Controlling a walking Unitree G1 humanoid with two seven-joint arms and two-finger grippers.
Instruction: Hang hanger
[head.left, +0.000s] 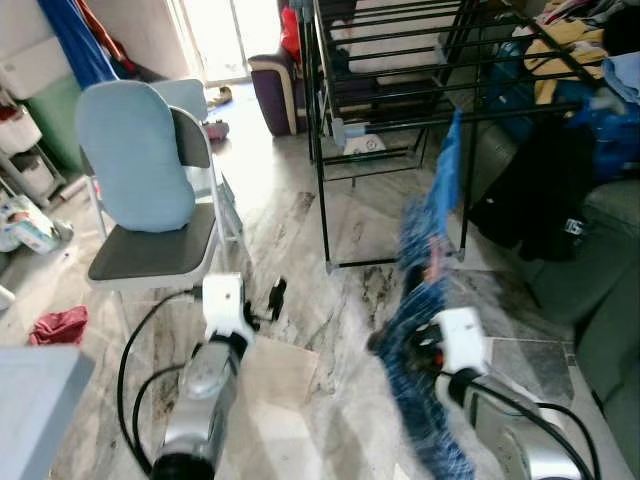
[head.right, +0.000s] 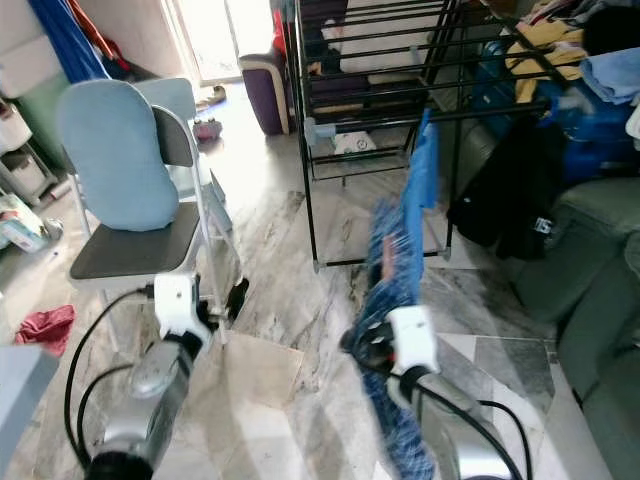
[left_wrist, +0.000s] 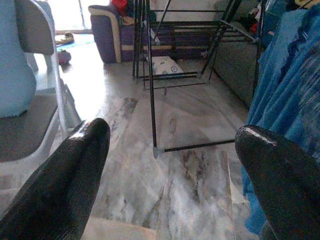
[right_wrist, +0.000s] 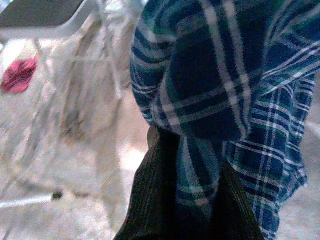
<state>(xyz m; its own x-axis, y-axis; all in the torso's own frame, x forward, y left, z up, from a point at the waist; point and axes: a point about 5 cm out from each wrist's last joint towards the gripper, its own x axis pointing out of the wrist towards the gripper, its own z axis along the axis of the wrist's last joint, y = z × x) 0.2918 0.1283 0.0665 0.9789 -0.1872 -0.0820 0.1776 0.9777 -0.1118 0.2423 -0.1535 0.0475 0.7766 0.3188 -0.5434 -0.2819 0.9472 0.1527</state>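
Marble floor before the rack (head.left: 400, 60): right hand (head.right: 372, 345) clamped on plaid shirt (head.left: 420, 300), short of the rack, hanging judged undone; left hand (left_wrist: 170, 175) open, empty, left of rack.

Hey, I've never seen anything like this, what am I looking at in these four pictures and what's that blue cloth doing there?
This is a walking humanoid robot in a home. The two wide pictures come from cameras on its head, looking down over its own silver arms. The other two come from cameras on its wrists, looking along each gripper's black fingers.

The right gripper is shut on a blue plaid shirt, which hangs down toward the marble floor. The left gripper is open and holds nothing.

Ahead stands a black drying rack, where the shirt is presumably meant to hang. To the robot's left is a chair with a light blue cushion, and a red cloth lies on the floor.
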